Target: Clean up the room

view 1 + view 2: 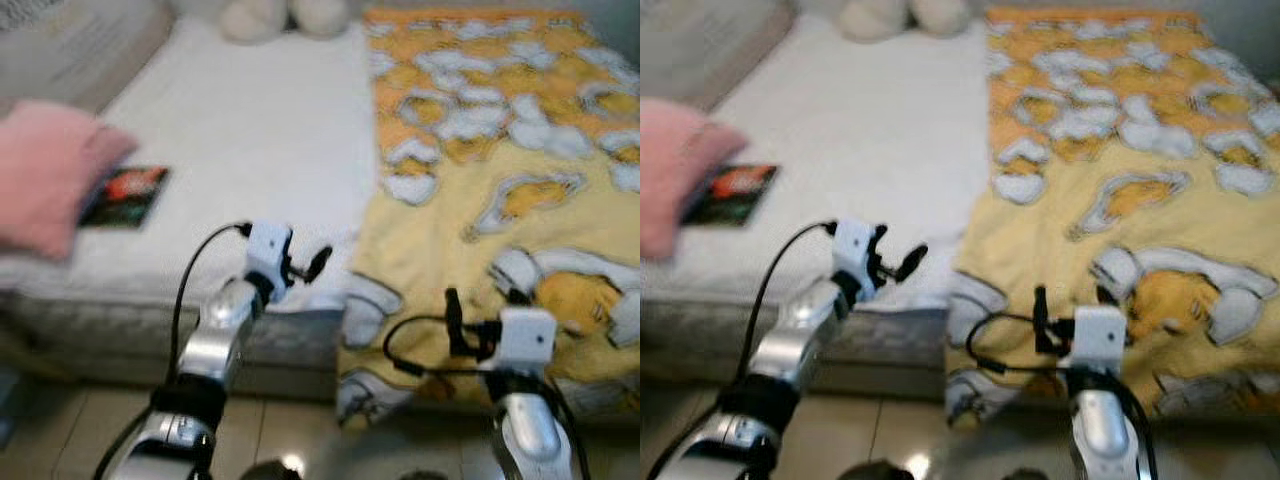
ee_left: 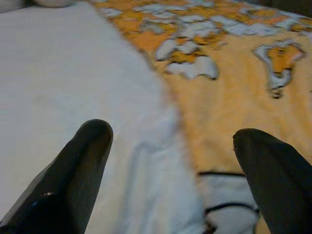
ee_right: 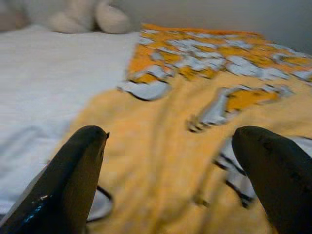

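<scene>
Yellow blanket with white-and-orange print lay spread over the right half of the bed, front edge hanging over the side toward the floor. Left end effector hovered at the blanket's left edge over the white sheet, fingers apart, empty. Right end effector sat just before the hanging edge, fingers apart, empty. Pink pillow and a dark book lay far left; plush toy at the head.

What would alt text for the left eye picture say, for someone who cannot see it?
Two silver robot arms reach toward a bed: the left gripper and right gripper both hover open at its near edge. A yellow patterned blanket covers the right half; a pink pillow and dark booklet lie left.
</scene>
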Controlling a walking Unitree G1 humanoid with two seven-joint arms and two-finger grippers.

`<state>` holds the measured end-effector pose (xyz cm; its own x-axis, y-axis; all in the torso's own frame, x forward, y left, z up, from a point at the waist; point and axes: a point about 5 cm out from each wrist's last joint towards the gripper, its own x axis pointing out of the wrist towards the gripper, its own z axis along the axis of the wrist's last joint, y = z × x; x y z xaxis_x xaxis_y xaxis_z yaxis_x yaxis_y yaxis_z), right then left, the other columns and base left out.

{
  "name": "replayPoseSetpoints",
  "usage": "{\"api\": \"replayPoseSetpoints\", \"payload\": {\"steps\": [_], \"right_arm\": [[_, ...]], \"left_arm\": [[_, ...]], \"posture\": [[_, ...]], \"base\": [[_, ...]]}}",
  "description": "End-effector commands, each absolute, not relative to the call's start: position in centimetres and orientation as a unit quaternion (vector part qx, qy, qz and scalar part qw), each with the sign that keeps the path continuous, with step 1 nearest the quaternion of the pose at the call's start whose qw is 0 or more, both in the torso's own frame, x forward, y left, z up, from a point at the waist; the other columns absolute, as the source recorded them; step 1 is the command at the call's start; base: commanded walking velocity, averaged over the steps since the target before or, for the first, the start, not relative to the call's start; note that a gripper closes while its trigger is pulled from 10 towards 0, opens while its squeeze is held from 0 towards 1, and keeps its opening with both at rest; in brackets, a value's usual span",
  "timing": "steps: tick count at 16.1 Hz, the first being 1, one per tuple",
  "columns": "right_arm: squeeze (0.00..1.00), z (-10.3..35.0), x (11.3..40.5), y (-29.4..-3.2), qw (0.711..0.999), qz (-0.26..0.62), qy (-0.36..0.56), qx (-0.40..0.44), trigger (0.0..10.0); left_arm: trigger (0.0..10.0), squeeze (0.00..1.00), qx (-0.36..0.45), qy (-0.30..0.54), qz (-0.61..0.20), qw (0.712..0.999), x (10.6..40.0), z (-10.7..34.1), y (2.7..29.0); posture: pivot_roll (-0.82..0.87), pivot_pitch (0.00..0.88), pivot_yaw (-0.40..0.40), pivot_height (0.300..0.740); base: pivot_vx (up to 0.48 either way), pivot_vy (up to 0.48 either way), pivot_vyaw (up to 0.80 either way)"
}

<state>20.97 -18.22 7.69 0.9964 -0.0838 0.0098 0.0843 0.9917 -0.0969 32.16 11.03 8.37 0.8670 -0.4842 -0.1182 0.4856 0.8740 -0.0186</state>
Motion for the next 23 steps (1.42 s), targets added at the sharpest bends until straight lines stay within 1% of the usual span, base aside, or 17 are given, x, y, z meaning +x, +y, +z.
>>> {"api": "replayPoseSetpoints", "payload": {"steps": [1, 2, 3, 4, 6, 7, 9, 11, 13, 14, 15, 16, 17, 20, 23], "right_arm": [[0.32, 7.7, 20.8, -19.4, 0.997, -0.072, -0.002, -0.029, 10.0], [0.32, 7.7, 20.6, -19.9, 0.996, -0.085, -0.001, -0.019, 10.0], [0.33, 7.6, 20.1, -20.6, 0.995, -0.099, 0.001, -0.015, 10.0], [0.33, 7.5, 19.9, -20.7, 0.995, -0.1, 0.004, -0.016, 10.0], [0.35, 7.3, 20.2, -20.5, 0.996, -0.093, 0.008, -0.011, 10.0], [0.35, 7.3, 20.3, -20.5, 0.996, -0.092, 0.008, -0.009, 10.0], [0.35, 7.2, 21.4, -19.8, 0.998, -0.067, 0.008, -0.005, 10.0], [0.35, 7.4, 22.5, -19.4, 0.998, -0.055, 0.003, -0.001, 10.0], [0.35, 7.4, 23.3, -19.0, 0.999, -0.047, 0.0, 0.001, 10.0], [0.33, 7.4, 23.4, -19.0, 0.999, -0.045, 0.004, -0.008, 10.0], [0.27, 7.4, 23.6, -18.9, 0.999, -0.046, 0.006, -0.016, 10.0], [0.27, 7.4, 23.6, -18.8, 0.999, -0.044, 0.009, -0.026, 10.0], [0.29, 7.4, 23.5, -18.7, 0.999, -0.045, 0.01, -0.027, 10.0], [0.3, 7.2, 22.5, -18.7, 0.998, -0.053, 0.008, -0.035, 10.0], [0.31, 6.8, 21.7, -18.5, 0.997, -0.063, 0.014, -0.032, 10.0]], "left_arm": [[10.0, 0.0, 0.001, 0.074, -0.224, 0.972, 31.2, 7.3, 12.7], [10.0, 0.0, 0.0, 0.077, -0.2, 0.977, 30.5, 6.9, 14.2], [10.0, 0.0, -0.007, 0.075, -0.155, 0.985, 29.1, 6.5, 16.6], [10.0, 0.0, 0.0, 0.066, -0.134, 0.989, 28.4, 6.7, 17.5], [10.0, 0.0, -0.008, 0.033, -0.15, 0.988, 28.7, 8.5, 16.4], [10.0, 0.0, -0.01, 0.03, -0.153, 0.988, 28.8, 8.6, 16.2], [10.0, 0.0, 0.0, 0.018, -0.174, 0.985, 29.1, 9.2, 15.1], [10.0, 0.0, 0.009, 0.021, -0.162, 0.987, 28.8, 9.3, 15.5], [10.0, 0.0, 0.012, 0.024, -0.162, 0.986, 29.2, 9.4, 15.6], [10.0, 0.0, 0.015, 0.025, -0.168, 0.985, 29.4, 9.4, 15.4], [10.0, 0.0, 0.018, 0.027, -0.177, 0.984, 29.6, 9.4, 15.1], [10.0, 0.0, 0.015, 0.029, -0.182, 0.983, 29.9, 9.4, 14.7], [10.0, 0.0, 0.021, 0.029, -0.192, 0.981, 30.0, 9.5, 14.5], [10.0, 0.0, 0.028, 0.047, -0.205, 0.977, 30.1, 9.0, 14.9], [10.0, 0.0, 0.022, 0.055, -0.218, 0.974, 30.7, 8.8, 14.7]], "posture": [[-0.1, 0.036, 0.083, 0.74], [-0.1, 0.037, 0.087, 0.74], [-0.1, 0.037, 0.087, 0.74], [-0.09, 0.041, 0.088, 0.74], [-0.06, 0.038, 0.065, 0.74], [-0.06, 0.038, 0.063, 0.74], [-0.02, 0.03, 0.046, 0.74], [0.01, 0.022, 0.034, 0.74], [0.02, 0.018, 0.028, 0.74], [0.02, 0.017, 0.026, 0.74], [0.01, 0.026, 0.025, 0.74], [0.01, 0.031, 0.028, 0.74], [0.0, 0.036, 0.033, 0.74], [-0.03, 0.059, 0.056, 0.74], [-0.04, 0.066, 0.07, 0.74]], "base": [[0.0, 0.0, 0.59], [0.0, 0.0, 0.57], [0.0, 0.0, 0.55], [0.0, 0.0, 0.54], [0.0, 0.0, 0.55], [0.0, 0.0, 0.56], [0.0, 0.0, 0.55], [0.0, 0.0, 0.55], [0.0, 0.0, 0.53], [0.0, 0.0, 0.53], [0.0, 0.0, 0.0], [0.0, 0.0, 0.0], [0.0, 0.0, -0.8], [0.0, 0.0, -0.8], [0.0, 0.0, -0.8]]}}
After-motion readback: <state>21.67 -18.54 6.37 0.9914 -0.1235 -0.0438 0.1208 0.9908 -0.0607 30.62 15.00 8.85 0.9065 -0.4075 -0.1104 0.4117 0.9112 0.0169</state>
